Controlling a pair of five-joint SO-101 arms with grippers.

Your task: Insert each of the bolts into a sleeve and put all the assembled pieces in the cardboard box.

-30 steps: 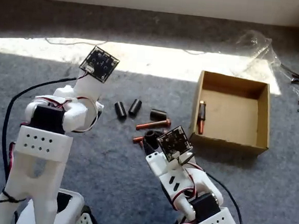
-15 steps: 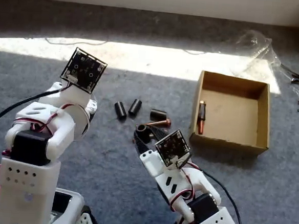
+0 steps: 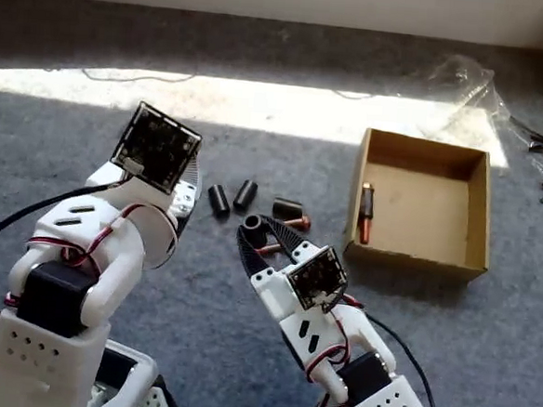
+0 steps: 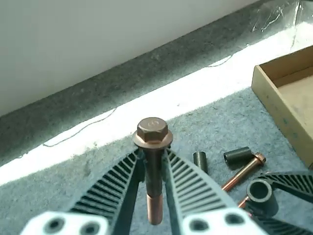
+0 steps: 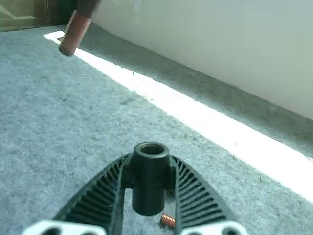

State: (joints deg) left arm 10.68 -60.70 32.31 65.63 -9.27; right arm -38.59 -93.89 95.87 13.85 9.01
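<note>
With the left tool (image 4: 153,157) pinching the copper bolt (image 4: 153,169) by its shank (hex head out past the fingertips, threaded end back toward the wrist) and the right tool (image 5: 149,169) pressed round the black sleeve (image 5: 149,176), bore open and facing up, aim for alignment before any push. Bring the threaded end over the bore, square the two axes, then feed slowly; back off and re-aim if the tip catches on the rim. Loosen neither grip until the shank sits deep. Judging by the right wrist view, not yet lined up — bolt tip high and off to one side of the sleeve, apart from it.

In the high view, cannot see the left tool's fingers behind that arm's own camera board (image 3: 156,147), nor judge the gap between bolt and sleeve. Cannot count what is left with certainty: note a loose bolt (image 3: 298,222) peeking from behind the right tool, something copper on the carpet (image 3: 201,282) under it, and three spare sleeves (image 3: 219,200) close by. Note also one assembled piece (image 3: 365,213) in the cardboard box (image 3: 424,151), against the wall nearest the loose parts.
</note>
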